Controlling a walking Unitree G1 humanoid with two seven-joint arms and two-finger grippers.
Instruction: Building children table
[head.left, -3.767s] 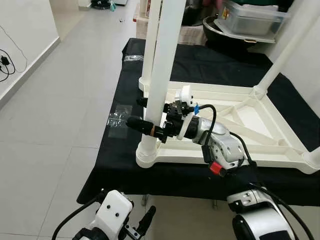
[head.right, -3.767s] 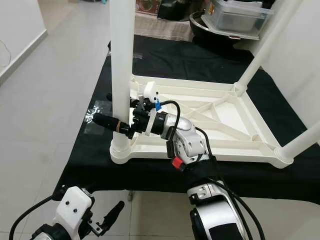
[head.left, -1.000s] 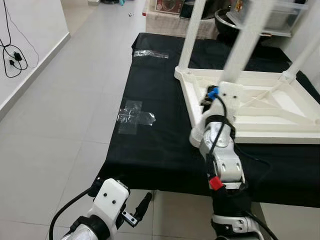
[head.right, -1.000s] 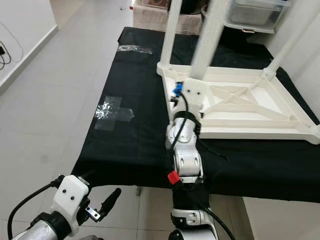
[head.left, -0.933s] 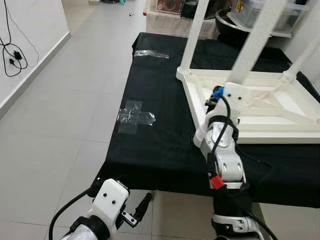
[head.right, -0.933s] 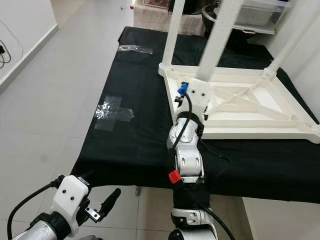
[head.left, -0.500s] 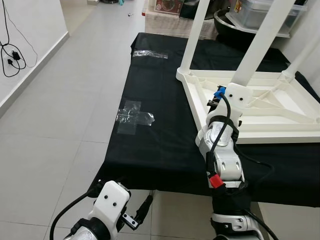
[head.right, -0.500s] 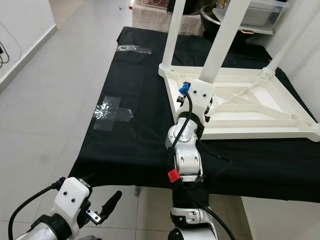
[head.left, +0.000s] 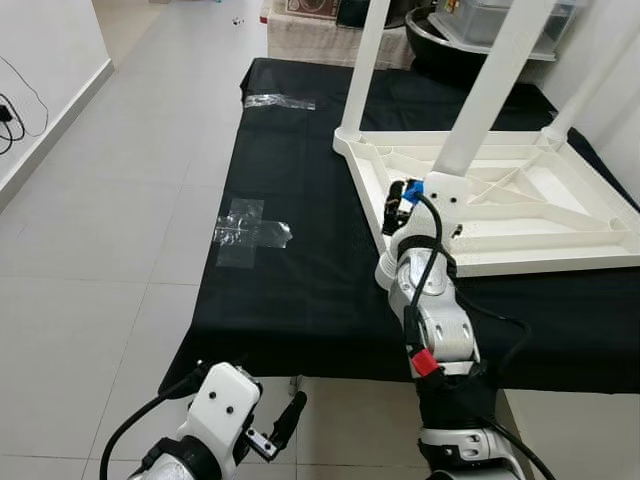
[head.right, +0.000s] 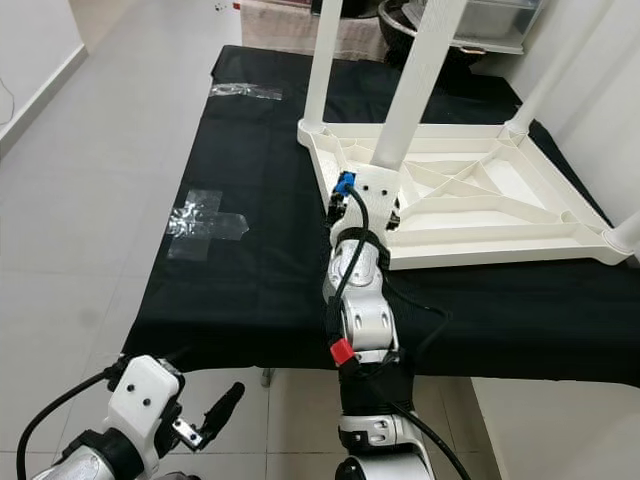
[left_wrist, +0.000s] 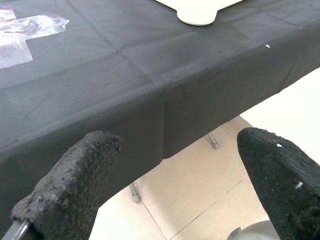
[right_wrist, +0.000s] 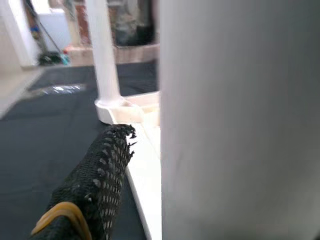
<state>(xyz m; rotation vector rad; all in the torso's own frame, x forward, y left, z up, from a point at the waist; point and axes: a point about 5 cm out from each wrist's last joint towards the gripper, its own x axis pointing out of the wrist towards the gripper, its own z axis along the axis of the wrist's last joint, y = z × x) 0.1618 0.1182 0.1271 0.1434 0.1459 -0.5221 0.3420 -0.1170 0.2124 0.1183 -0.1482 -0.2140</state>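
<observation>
**A:** so where's the kids' table at?

**B:** The white plastic table (head.left: 520, 205) is flipped upside down on a bench covered in black cloth (head.left: 300, 270), sitting toward the robot's right side of it. Legs point up. The near leg (head.left: 485, 90) rises from the corner closest to the robot, another leg (head.left: 363, 65) stands at the far-left corner, and you can see the ribs on the underside of the top.

**A:** and the arms?

**B:** The right arm (head.left: 430, 310) reaches up over the bench edge to that near corner, and the right gripper (head.left: 425, 205) is partway up the near leg. In the right wrist view the leg is a huge white blur with one black finger (right_wrist: 102, 175) just beside it, a yellow band around the finger. The other finger is hidden behind the leg, so I can't tell whether it's clamping or just alongside.

**A:** left one?

**B:** The left gripper (head.right: 215, 410) is held in front of the bench, higher than its top, over the floor tiles. Its wrist view has both fingers spread wide apart, nothing between them.

**A:** anything else on the cloth?

**B:** Two patches of clear tape: a cross-shaped one (head.left: 250, 230) on the left part and a strip (head.left: 278, 101) near the far edge.
</observation>
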